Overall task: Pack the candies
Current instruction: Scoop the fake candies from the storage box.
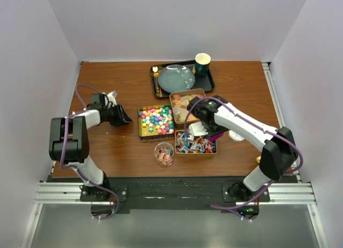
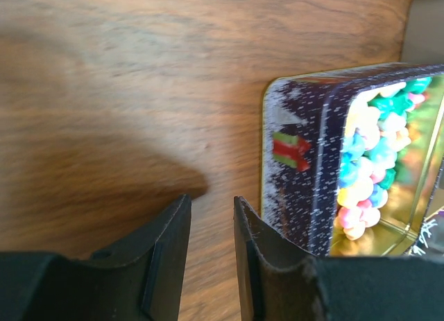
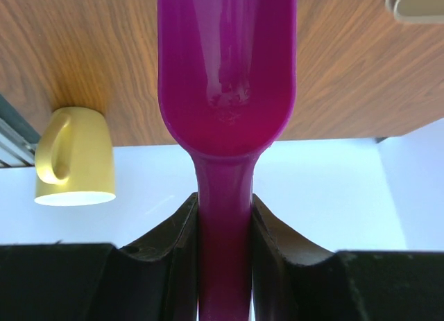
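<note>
Near the worktop's front edge we see small wrapped candies; just beyond, our right gripper clamps the glossy purple plastic scoop. Farther back, bright multicoloured star-shaped candies fill a speckled dark tin beside our left gripper, fingers slightly apart, empty.

White-linked arms with black joints, looping purple cables, matte black fingers
</note>
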`<state>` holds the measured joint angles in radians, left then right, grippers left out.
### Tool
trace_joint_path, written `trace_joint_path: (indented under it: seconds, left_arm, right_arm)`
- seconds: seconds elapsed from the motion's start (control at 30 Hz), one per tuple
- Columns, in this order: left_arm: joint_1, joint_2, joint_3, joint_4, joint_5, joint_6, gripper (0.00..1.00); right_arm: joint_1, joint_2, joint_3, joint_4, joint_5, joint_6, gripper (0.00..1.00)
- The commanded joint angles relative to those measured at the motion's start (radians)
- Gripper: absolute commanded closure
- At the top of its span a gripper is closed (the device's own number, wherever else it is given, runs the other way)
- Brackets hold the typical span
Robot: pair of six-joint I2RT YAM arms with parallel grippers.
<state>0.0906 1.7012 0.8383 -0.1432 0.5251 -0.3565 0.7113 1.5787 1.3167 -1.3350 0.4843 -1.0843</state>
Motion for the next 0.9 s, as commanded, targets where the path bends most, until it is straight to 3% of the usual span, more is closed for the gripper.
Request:
trace_joint_path:
  seconds: [0.0,0.3,0.67,0.87]
  left_arm:
    - [-0.026,0.074,-0.007,-0.032,-0.034,0.017,0.64]
    - [-0.029,0.072,-0.039,-0.022,-0.02,0.007,0.64]
    - [-0.031,0.063,-0.059,-0.001,-0.008,-0.006,0.64]
    - [-0.031,0.043,-0.068,0.005,-0.01,-0.009,0.64]
  right_arm:
    - [0.062,0.027,-0.022,-0.254,0.066,-0.013,1.0]
    - [0.114,0.136,0.004,-0.254,-0.036,0.075,1.0]
    - [0.12,0.296,0.153,-0.221,-0.214,0.299,1.0]
    - [0.151,0.342,0.207,-0.155,-0.253,0.291,1.0]
